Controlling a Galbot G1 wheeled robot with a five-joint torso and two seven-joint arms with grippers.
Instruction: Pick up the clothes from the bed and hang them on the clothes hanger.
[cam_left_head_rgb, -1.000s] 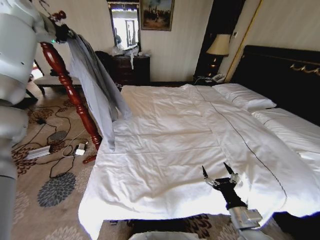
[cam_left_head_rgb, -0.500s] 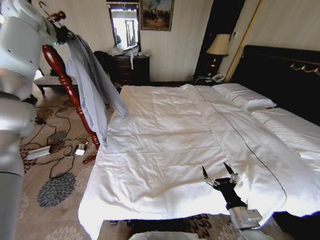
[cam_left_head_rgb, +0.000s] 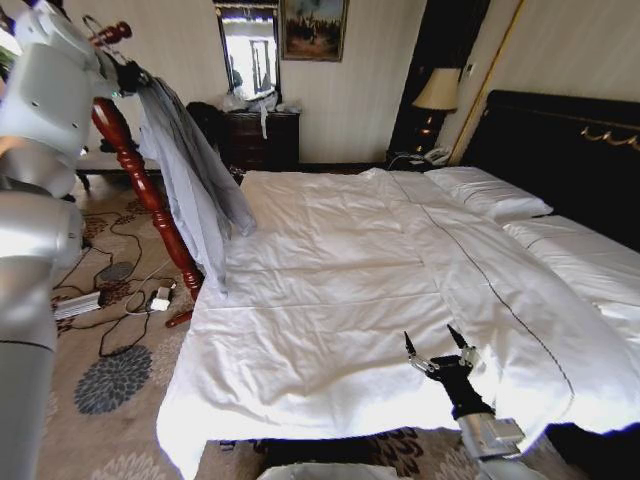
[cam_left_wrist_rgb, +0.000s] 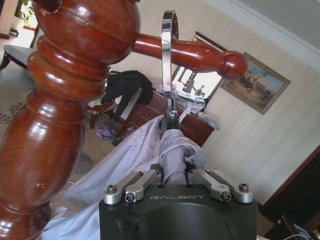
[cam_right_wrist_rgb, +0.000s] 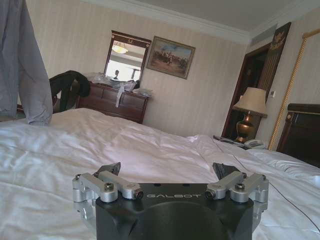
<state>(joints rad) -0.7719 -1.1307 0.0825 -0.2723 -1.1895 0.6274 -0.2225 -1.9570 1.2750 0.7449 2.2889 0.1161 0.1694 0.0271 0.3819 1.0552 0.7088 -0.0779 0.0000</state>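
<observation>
The jacket (cam_left_head_rgb: 190, 170) is hanging off the bed, draped down beside the red wooden stand (cam_left_head_rgb: 145, 190) that is rising past the bed's (cam_left_head_rgb: 330, 290) far left corner, its hem and one sleeve dangling just over that corner's edge. In the left wrist view the jacket's (cam_left_wrist_rgb: 125, 165) collar is sitting on a hanger whose chrome hook (cam_left_wrist_rgb: 169, 55) is looping over a peg (cam_left_wrist_rgb: 200, 52) of the stand (cam_left_wrist_rgb: 55, 115). The left end effector (cam_left_wrist_rgb: 174, 172) is up at the stand's top, its fingers closed on the bunched collar fabric just under the hook. The right end effector (cam_left_head_rgb: 437, 350) is hovering low over the bed's near edge, toward the right, with its fingers spread wide and gripping nothing; in its own wrist view (cam_right_wrist_rgb: 170, 172) the white sheet is lying just beyond the fingertips and a jacket sleeve (cam_right_wrist_rgb: 22, 65) is hanging at the far side.
</observation>
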